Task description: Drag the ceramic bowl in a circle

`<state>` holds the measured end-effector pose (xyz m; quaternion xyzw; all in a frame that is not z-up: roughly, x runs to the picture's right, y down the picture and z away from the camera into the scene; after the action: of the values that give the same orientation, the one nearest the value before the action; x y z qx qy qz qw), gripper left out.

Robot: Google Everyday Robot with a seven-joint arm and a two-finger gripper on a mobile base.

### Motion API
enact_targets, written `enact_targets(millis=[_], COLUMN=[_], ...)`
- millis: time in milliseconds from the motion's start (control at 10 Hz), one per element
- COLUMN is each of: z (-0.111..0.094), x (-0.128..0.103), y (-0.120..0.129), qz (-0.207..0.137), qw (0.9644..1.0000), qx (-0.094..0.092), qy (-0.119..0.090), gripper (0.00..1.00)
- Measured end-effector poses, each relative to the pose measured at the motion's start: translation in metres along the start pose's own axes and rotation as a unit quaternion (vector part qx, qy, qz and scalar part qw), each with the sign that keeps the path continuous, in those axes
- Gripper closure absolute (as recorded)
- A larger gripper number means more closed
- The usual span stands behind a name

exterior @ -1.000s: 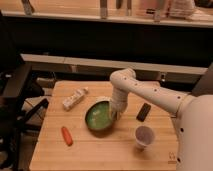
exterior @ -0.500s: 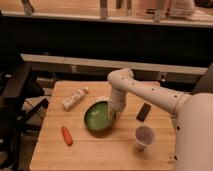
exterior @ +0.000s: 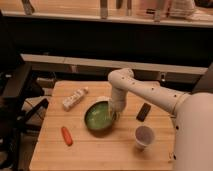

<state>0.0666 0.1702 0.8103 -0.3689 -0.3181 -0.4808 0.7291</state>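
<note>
we see the ceramic bowl (exterior: 100, 118) sitting on the wooden bench (exterior: 100, 152), about in the middle of it. the bowl is green, shiny and round, with a dark edge.

the end effector (exterior: 114, 115) is at the right edge of the bowl and points down. it looks like it touches the rim or dips just inside it. the end effector is closed, but we cannot tell if it is pinching the rim.

the white arm (exterior: 150, 94) goes up from the right side of the bowl and bends at a round joint above it. then it runs off to the right, to the big white robot body (exterior: 195, 135), which is well to the right of the bowl.

an orange carrot (exterior: 66, 135) lies to the left of the bowl and a bit closer to us, apart from it. a long white packet (exterior: 75, 98) lies to the left of the bowl and farther back, also apart from it. we cannot tell what is in it.

a small white cup (exterior: 144, 136) stands upright to the right of the bowl and nearer to us, not touching it. a small dark block (exterior: 143, 111) lies flat to the right of the bowl, past the end effector, near but apart.
</note>
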Motion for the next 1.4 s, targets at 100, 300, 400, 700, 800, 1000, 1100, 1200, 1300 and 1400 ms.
enact_targets(millis=[100,300,400,700,800,1000,1100,1200,1300,1400], z=[0.0,-0.0005,-0.0008,-0.0008,-0.0004,-0.0005,-0.0012,-0.0013,-0.0018,-0.002], x=[0.0009,0.0032,0.0048,0.0069,0.0073,0.0064,0.0069,0.0073,0.009,0.0104], y=[0.0006,0.0023,0.0048,0.0057,0.0029,0.0019,0.0029,0.0035,0.0048,0.0068], qz=[0.003,0.011,0.016,0.022,0.023,0.026,0.031,0.034,0.041,0.046], qw=[1.0,0.9999,0.9999,0.9997,0.9997,0.9996,0.9995,0.9994,0.9991,0.9989], qx=[0.0,0.0,0.0,-0.002,-0.004,-0.005,-0.006,-0.006,-0.005,-0.004], qy=[-0.001,-0.003,-0.003,-0.005,-0.006,-0.007,-0.008,-0.009,-0.01,-0.011], gripper=[1.0,1.0,1.0,1.0,1.0,1.0,1.0,1.0,1.0,1.0])
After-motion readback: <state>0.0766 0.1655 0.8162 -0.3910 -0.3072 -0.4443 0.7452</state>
